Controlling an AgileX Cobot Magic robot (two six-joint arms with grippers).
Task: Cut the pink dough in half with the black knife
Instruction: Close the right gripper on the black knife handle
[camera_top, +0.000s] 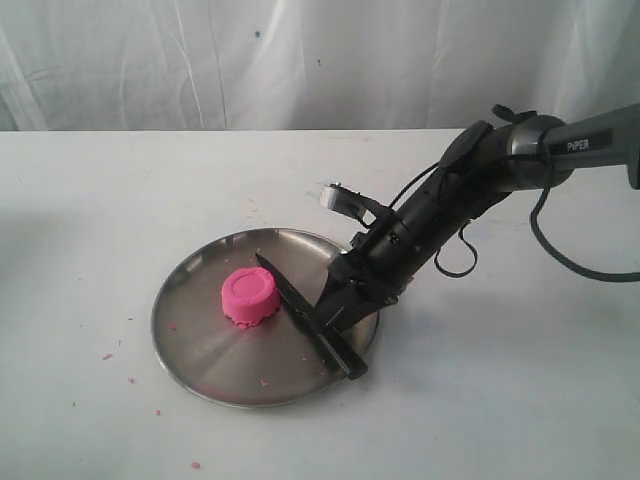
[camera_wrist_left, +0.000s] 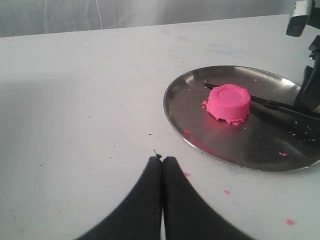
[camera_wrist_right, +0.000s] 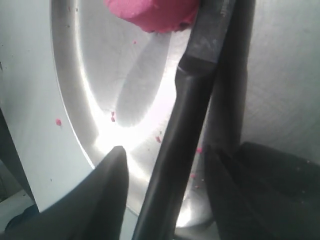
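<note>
Right end effector (camera_top: 340, 318): black, two fingers spread, the slim all-black knife (camera_top: 305, 313) running between them. In the right wrist view a gap shows on each side of the handle (camera_wrist_right: 175, 165), so a firm grip cannot be confirmed. It sits low over the plate's rim at about 4 o'clock in the exterior view.

Slim all-black knife: handle end at the plate's 4 o'clock edge, pointed blade angled toward 10 o'clock, tip just beside the dough; whether blade and dough touch cannot be told.

Bright pink round dough puck (camera_top: 249, 295): whole, uncut, standing near the middle of the plate, slightly toward 9 o'clock of the knife.

Round shallow steel plate (camera_top: 190, 345): on the white counter (camera_top: 100, 220), with small pink crumbs (camera_top: 264, 381) on it and scattered on the counter around 7 o'clock.

Left end effector (camera_wrist_left: 162, 172): black fingers pressed together, holding nothing, above bare counter, well apart from the plate (camera_wrist_left: 235, 157).
</note>
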